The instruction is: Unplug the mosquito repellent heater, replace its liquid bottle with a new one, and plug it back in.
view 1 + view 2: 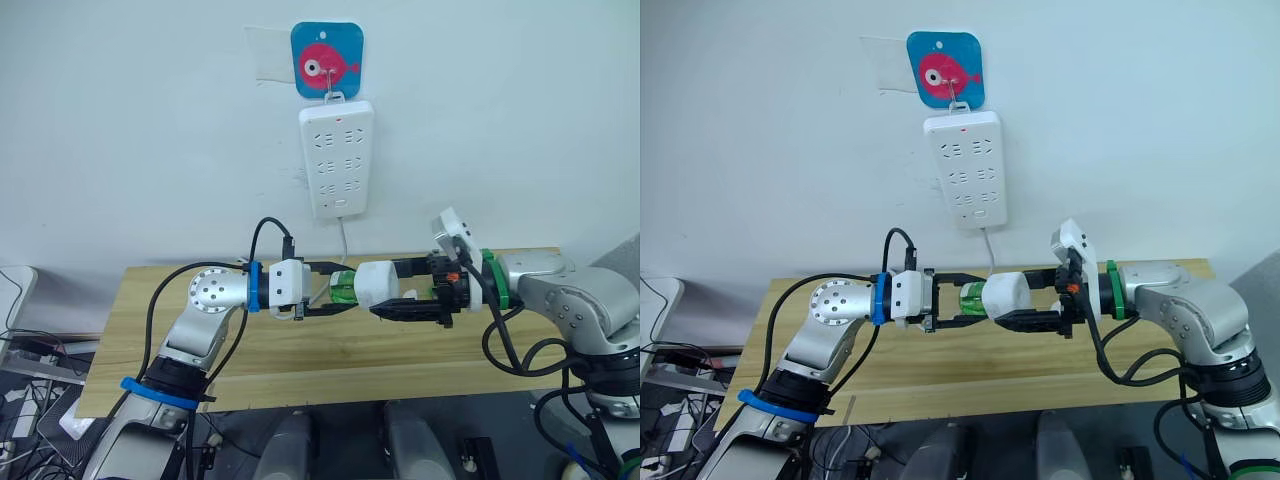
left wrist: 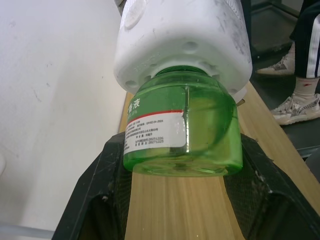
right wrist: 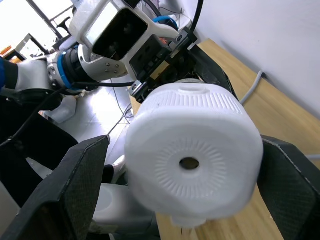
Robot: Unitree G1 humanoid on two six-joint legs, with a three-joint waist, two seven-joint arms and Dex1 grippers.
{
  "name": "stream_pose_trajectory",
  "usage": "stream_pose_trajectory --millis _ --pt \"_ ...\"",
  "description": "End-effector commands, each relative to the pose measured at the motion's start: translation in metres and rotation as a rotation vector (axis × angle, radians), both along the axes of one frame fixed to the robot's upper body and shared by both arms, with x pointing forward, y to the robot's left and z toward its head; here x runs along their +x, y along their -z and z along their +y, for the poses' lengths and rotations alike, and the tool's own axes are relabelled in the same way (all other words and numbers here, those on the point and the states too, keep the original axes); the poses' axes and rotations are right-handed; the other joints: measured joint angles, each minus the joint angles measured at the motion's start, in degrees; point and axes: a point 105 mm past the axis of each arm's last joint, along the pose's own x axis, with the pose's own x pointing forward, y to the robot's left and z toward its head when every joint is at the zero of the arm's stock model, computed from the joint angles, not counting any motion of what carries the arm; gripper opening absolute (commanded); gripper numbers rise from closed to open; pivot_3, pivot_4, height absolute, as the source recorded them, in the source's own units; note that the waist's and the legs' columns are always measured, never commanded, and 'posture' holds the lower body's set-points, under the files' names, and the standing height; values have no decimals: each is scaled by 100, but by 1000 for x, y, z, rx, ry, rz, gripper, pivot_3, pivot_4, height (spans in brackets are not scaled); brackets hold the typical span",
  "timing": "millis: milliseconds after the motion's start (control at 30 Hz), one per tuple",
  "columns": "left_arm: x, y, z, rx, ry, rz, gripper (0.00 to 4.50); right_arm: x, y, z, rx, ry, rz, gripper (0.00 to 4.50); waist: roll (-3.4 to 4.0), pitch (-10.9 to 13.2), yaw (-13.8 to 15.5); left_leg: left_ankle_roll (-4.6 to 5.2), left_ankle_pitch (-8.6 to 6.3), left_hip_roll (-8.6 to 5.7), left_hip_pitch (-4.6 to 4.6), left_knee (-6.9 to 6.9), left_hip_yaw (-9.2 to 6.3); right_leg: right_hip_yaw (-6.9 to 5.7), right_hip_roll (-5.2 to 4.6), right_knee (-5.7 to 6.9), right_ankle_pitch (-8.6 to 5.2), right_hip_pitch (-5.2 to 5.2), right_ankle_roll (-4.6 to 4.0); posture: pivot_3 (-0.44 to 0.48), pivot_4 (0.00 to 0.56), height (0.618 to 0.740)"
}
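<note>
The white mosquito repellent heater (image 1: 378, 285) hangs in the air above the wooden table (image 1: 300, 365), with a green liquid bottle (image 1: 343, 290) joined to its left end. My left gripper (image 1: 343, 289) is shut on the bottle (image 2: 182, 132), one black finger on each side. The heater's white body (image 2: 182, 40) caps the bottle's neck. From the right, my right gripper (image 1: 385, 290) is shut on the heater (image 3: 192, 160), whose round vent hole faces the right wrist camera. The heater's prongs are hidden.
A tall white power strip (image 1: 337, 158) hangs on the wall from a blue fish hook (image 1: 326, 60), straight behind and above the grippers. Its cable (image 1: 345, 240) drops onto the table. A person's legs and shoes (image 2: 300, 75) stand beyond the table's end.
</note>
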Motion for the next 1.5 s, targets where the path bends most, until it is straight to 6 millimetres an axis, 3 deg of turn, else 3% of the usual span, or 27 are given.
stream_pose_trajectory --millis 33,133,200,267,467,567,733,833,900,1033,1167,1300,1500 --pt "-4 -10 -6 -19 24 -41 2225 -1 -8 3 13 -20 -44 4456 0 0 1 0 0 -1 0 0 0 0 0 0 0 0 0 -99 213 740" --pt "-3 -10 -5 -20 22 -42 2225 -1 -9 3 13 -25 -40 3875 0 0 2 0 0 0 0 0 0 0 0 0 0 0 0 -97 211 740" --pt "-3 -10 -5 -20 21 -42 2225 -1 -9 3 13 -25 -39 3218 0 0 1 0 0 0 0 0 0 0 0 1 0 0 0 -97 210 740" --pt "-3 -10 -5 -21 20 -42 2225 -1 -9 3 14 -25 -38 2981 0 0 1 0 0 0 1 0 1 1 0 1 0 0 0 -97 210 740" --pt "-3 -10 -5 -17 16 -19 2225 1 -11 3 18 -22 -46 2981 0 0 1 0 0 0 1 0 0 1 0 1 0 0 0 -94 207 740" --pt "-3 -15 0 -28 0 85 3251 6 -14 0 -1 -10 -111 2981 0 0 -3 0 0 0 0 0 0 1 1 2 0 -1 0 -89 203 740" --pt "-1 -30 25 -23 -41 289 4500 7 -15 -7 -110 -99 -418 2981 0 0 -9 0 0 1 0 0 0 -1 21 4 0 -2 0 -83 203 740" --pt "0 -34 37 -41 -61 434 4500 4 -10 -10 -134 -175 -593 2981 0 0 -11 0 0 2 3 0 1 -3 24 4 -1 -2 1 -83 200 740" --pt "-4 -33 42 -26 -50 546 4500 3 -4 -11 -161 -255 -804 2981 0 0 -12 -2 1 2 3 0 0 -3 24 4 -1 -1 1 -84 200 740" --pt "-10 -35 36 5 -12 657 4500 0 11 -13 -192 -448 -1173 2981 0 0 -29 -23 13 0 6 2 7 2 24 6 -1 0 1 -89 198 740" --pt "-13 -32 26 140 21 699 4500 0 30 -16 -231 -592 -1251 2981 0 0 -25 -29 17 -1 6 3 4 -1 25 8 0 1 1 -83 194 740" --pt "-14 -29 23 277 60 679 4500 4 31 -10 -219 -645 -1286 2981 0 0 -40 -31 18 1 7 2 5 3 27 9 -1 0 0 -77 192 740" --pt "-15 -25 15 393 57 783 4500 6 27 1 -198 -697 -1358 2981 0 -1 -50 -35 20 2 7 1 1 2 32 13 -1 -2 0 -71 187 740"
